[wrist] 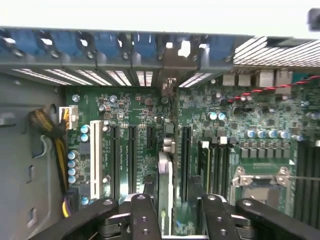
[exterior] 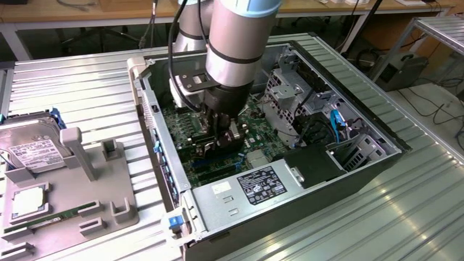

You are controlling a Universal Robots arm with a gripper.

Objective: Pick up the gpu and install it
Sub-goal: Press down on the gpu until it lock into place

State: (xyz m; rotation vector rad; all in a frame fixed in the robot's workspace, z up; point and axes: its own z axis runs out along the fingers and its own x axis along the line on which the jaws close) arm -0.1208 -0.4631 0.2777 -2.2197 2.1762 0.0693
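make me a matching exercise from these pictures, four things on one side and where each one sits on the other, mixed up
Things:
1. thin dark gpu card
2. silver hard drive with white label
3. slim green memory stick
4. grey power supply box with label

Places:
A. lying low in the grey holder tray
B. standing in the tray's upper end
C. between the gripper fingers, over the green motherboard
D. inside the case, at its near end

Pairs: 1-C, 2-B, 3-A, 4-D

Your black two-fingered gripper [wrist: 169,215] is part open around the thin dark gpu card [wrist: 164,192], seen edge-on. You see it standing over the green motherboard [wrist: 150,135], among the black expansion slots [wrist: 131,150].
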